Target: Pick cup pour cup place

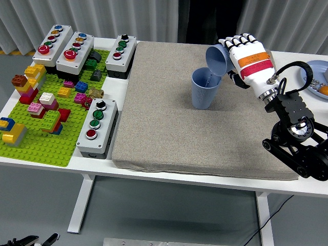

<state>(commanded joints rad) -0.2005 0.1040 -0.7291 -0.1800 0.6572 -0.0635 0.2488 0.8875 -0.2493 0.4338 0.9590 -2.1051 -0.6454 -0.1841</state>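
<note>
A blue cup (pixel 205 90) stands upright on the grey mat (pixel 164 128), right of its middle. My right hand (pixel 240 55) is shut on a second blue cup (pixel 217 59). It holds that cup tipped on its side, with its mouth down and to the left, just above the standing cup's rim. The white hand has orange and red bands and comes in from the right on a black arm (pixel 293 134). My left arm is out of view but for the tip of its hand at the bottom left corner.
A green brick plate (pixel 46 110) with coloured bricks lies at the left. Several grey button boxes (pixel 96 127) stand beside it and behind it (pixel 67 47). A plate (pixel 319 76) sits at the right edge. A dark figure stands behind the table.
</note>
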